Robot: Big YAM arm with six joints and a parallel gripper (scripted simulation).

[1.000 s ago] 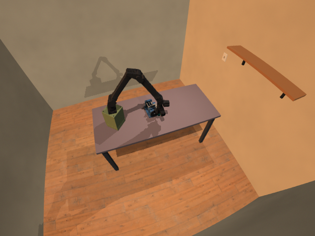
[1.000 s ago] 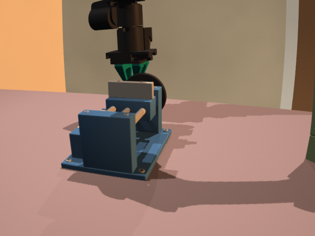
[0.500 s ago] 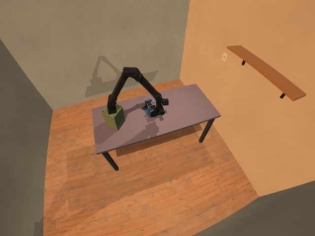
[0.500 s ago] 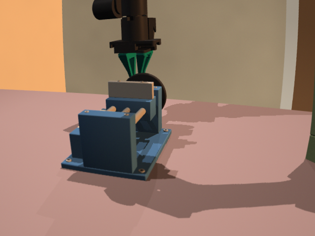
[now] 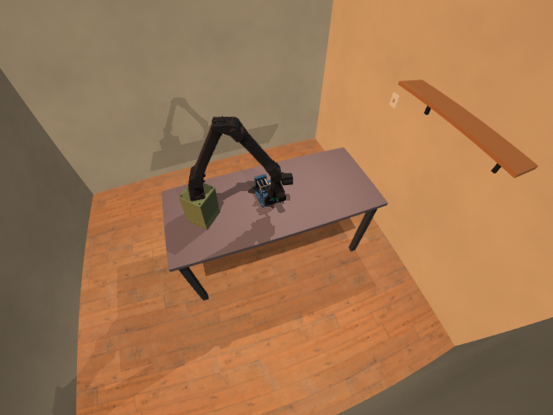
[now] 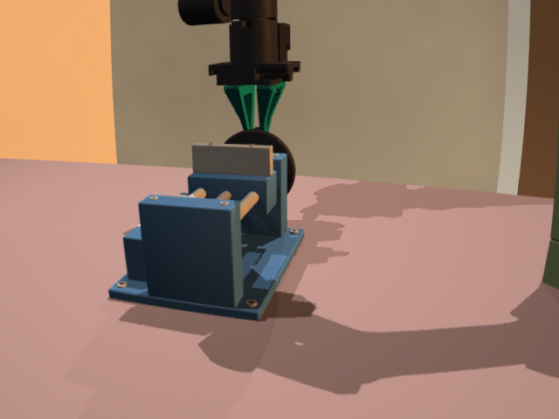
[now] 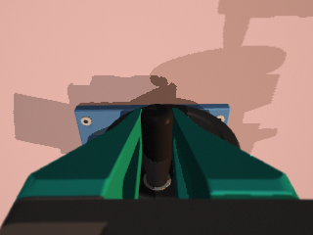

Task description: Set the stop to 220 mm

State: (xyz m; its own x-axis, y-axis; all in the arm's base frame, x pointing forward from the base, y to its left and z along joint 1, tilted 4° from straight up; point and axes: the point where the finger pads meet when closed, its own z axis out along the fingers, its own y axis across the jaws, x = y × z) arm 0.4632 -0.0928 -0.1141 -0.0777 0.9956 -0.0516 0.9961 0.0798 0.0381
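Starting at the left of my top view, I have the green pedestal on the purplish table, with the black arm rising from it and bending down toward the middle. There sits the blue fixture, the arm's wrist over one end of it. Farther right, a wooden shelf runs along the orange wall, just beside a small pale wall plate.

In my exterior view, again from the left, the near end block comes first, then the rods leading back to the sliding blue carriage, topped by an upright grey plate. The carriage is close to the far end block (I can't read its setting from here). Behind that block stands the dark handwheel, partly hidden, with my gripper above it, pointing down. The green pedestal's edge closes off the right.

My wrist view settles the grip: left finger, black handle, right finger. The fingers are nearly closed, a narrow gap between them, clamped on the handwheel's level handle (so it hasn't been let go).
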